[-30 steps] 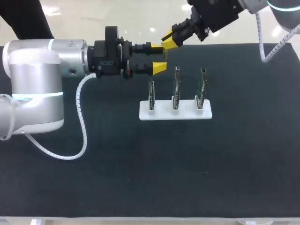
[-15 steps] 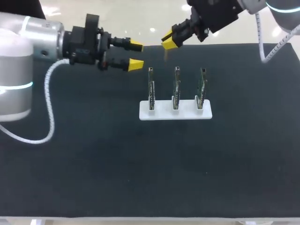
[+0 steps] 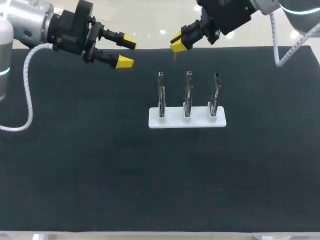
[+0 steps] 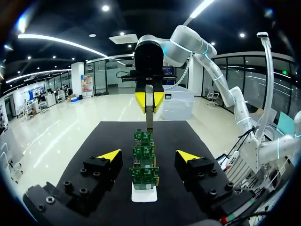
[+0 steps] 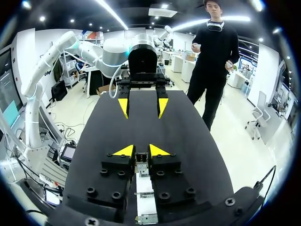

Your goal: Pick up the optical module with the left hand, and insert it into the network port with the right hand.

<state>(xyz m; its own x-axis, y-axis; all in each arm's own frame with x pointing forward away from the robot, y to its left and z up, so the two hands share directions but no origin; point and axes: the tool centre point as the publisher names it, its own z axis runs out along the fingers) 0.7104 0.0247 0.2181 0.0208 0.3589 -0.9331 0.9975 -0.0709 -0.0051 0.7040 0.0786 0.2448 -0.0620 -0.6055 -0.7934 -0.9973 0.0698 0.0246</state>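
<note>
The right hand point(image 3: 176, 44) hangs above the far edge of the bench point(image 3: 150, 175), coming in from the far right corner. It is closed on the optical module point(image 4: 149, 120). In the left wrist view the module is a thin grey strip pinched between the two yellow tips and hanging straight down from them. In the right wrist view most of its length shows as a long silver-white strip running back from the fingertips between that hand's fingers.

The left hand point(image 3: 124, 52) is over the far left part of the bench, well apart from the right hand. It is open and holds nothing, its yellow fingertips point(image 3: 124, 62) spread wide.

A white stand point(image 3: 187, 122) lies flat on the black bench surface near the middle. Three boards stand upright in it, side by side: the left board point(image 3: 161, 94), the middle board point(image 3: 188, 92) and the right board point(image 3: 215, 92). All three are separate from each other and from both hands. From the head view the module-holding hand sits beyond the stand, roughly in line with the gap between the left and middle boards, higher than their top edges.

Seen from the left wrist, the boards line up one behind another ahead of the open fingers, with the right hand beyond the last board.
</note>
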